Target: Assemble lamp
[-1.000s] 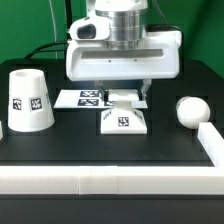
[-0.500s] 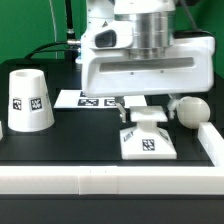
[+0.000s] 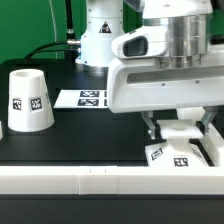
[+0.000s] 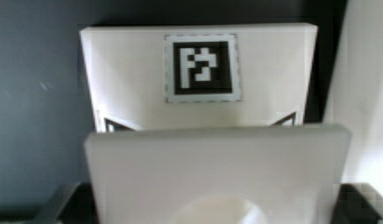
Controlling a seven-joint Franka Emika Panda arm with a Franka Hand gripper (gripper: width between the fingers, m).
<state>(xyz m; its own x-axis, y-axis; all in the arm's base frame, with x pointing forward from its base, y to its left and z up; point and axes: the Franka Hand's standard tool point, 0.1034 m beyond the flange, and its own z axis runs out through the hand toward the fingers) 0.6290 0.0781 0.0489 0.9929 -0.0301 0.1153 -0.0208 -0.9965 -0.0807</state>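
Note:
My gripper [image 3: 178, 130] is shut on the low square lamp base [image 3: 178, 152], at the exterior view's front right, close to the white wall corner. In the wrist view the base [image 4: 202, 110] fills the picture, its black tag facing the camera, with my dark fingertips [image 4: 63, 206] at its sides. The tapered cup-shaped shade [image 3: 30, 99] stands upright at the exterior view's left, far from my gripper. The round bulb is partly hidden behind my hand.
The marker board [image 3: 88, 98] lies flat at the back middle. A low white wall [image 3: 90, 181] runs along the front, and its side piece [image 3: 216, 150] rises just right of the base. The arm's white column [image 3: 100, 35] stands behind.
My gripper has moved toward the exterior view's right and front, carrying the base from the middle to the front right corner. The bulb is now partly covered by my hand.

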